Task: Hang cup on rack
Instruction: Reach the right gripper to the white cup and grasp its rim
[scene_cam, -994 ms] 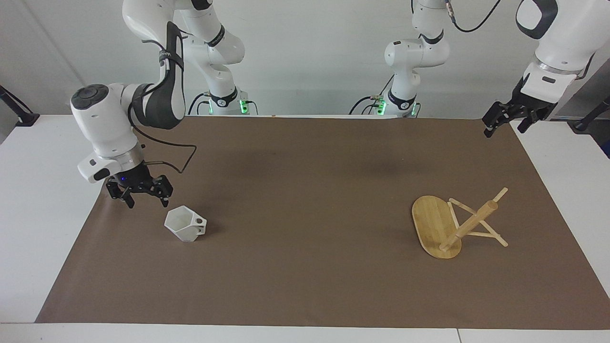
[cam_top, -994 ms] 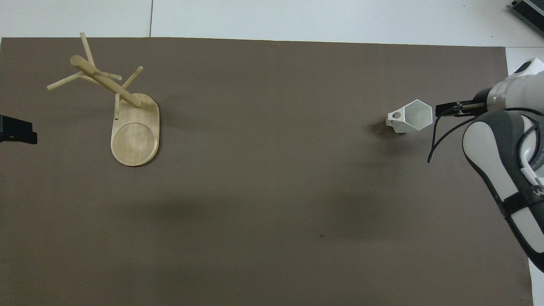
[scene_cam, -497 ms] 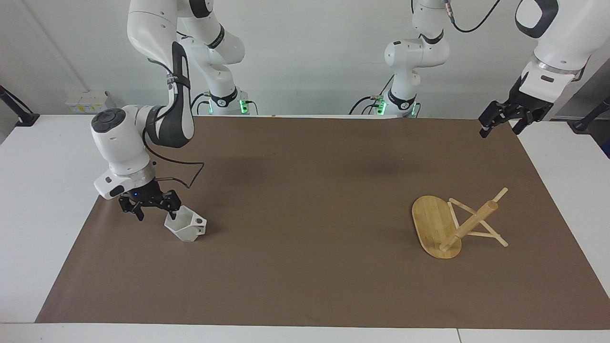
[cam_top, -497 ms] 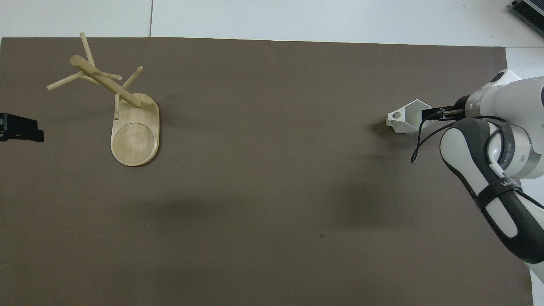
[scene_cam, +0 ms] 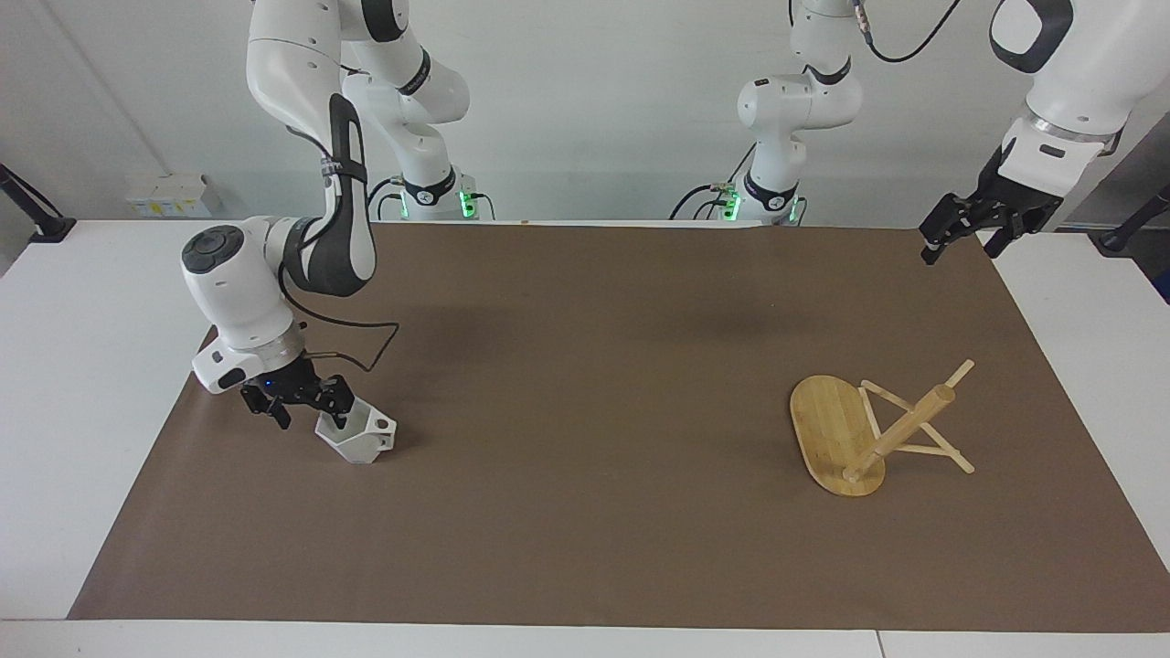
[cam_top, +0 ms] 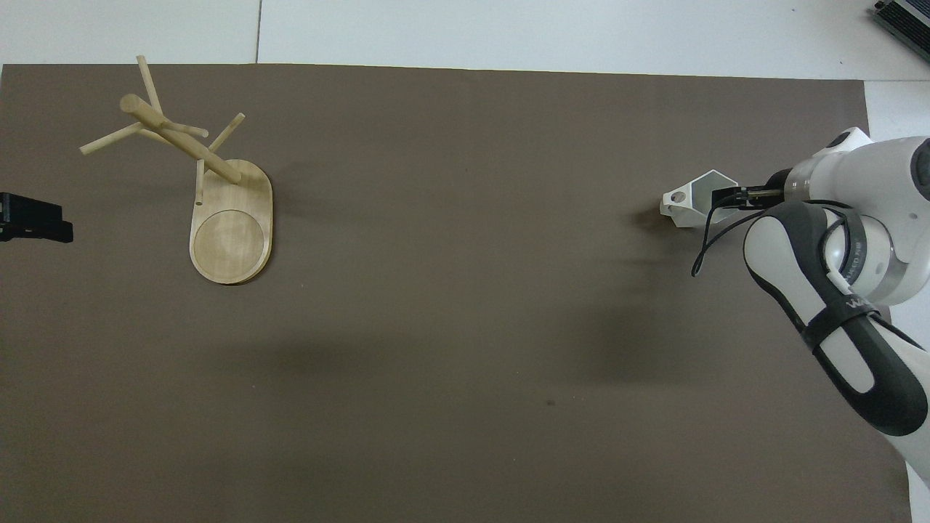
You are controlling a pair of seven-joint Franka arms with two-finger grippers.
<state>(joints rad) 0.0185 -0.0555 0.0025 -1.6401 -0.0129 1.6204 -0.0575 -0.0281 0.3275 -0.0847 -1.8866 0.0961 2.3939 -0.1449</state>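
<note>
Since a second ago the right gripper (scene_cam: 306,410) has come down onto the cup (scene_cam: 361,437); it now straddles the rim wall at the side away from the handle, one finger (scene_cam: 336,408) dipping inside the mouth, the other outside; the jaws stand apart around the wall, and whether they actually press it cannot be told; cup, rack and left gripper sit where they did

The cup stands upright on the brown mat (scene_cam: 585,384) toward the right arm's end of the table, handle with its round hole pointing toward the table's middle; in the overhead view the cup (cam_top: 690,205) is partly covered by the right gripper (cam_top: 730,197)

The rack (scene_cam: 873,434) stands upright toward the left arm's end of the mat, well apart from the cup; its oval base lies flat, post rising straight up from the base, thin pegs sticking out around it; overhead shows the rack (cam_top: 218,196) with the top of its base facing up

The left gripper (scene_cam: 969,239) waits in the air over the mat's corner at the left arm's end, fingers spread wide, holding nothing; overhead, only the tip of the left gripper (cam_top: 33,226) shows at the frame edge
</note>
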